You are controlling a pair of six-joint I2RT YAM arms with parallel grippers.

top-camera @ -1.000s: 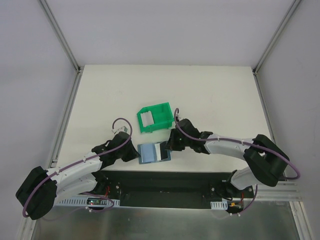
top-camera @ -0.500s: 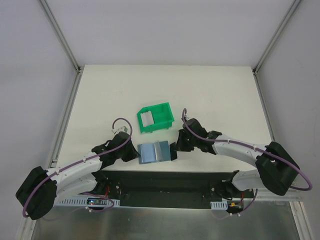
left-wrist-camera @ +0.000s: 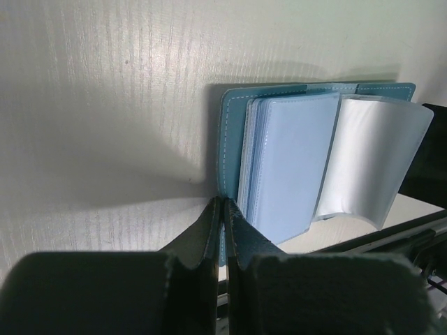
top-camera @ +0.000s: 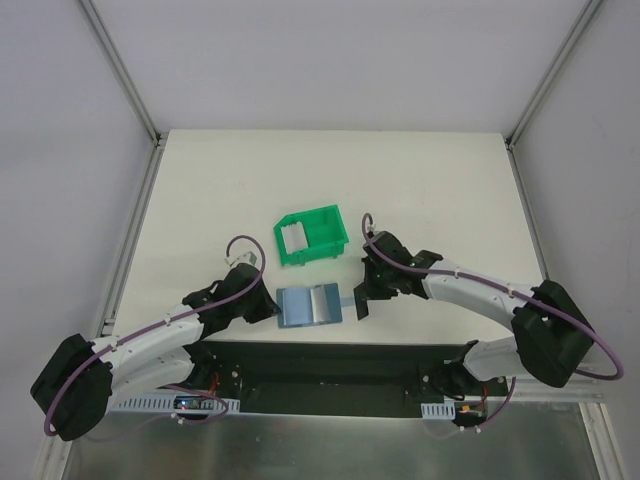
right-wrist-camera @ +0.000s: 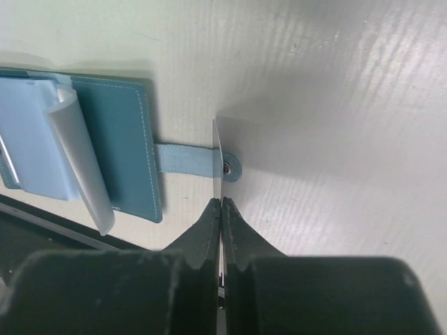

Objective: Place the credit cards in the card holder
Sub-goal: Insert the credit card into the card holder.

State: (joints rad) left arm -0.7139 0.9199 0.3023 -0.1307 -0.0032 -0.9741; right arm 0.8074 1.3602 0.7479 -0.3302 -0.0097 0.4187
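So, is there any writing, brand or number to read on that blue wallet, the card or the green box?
No readable text anywhere.
On the card holder: plain, no print.
On the card: one black face in view, no readable print.
On the green bin: no label.
On the circuit boards by the arm bases: marks too small to read.

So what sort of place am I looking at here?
Probably a robotics lab test cell: a left arm and right arm bolted at the edge of a white table, blank panels on metal rails, a green bin and a card holder.
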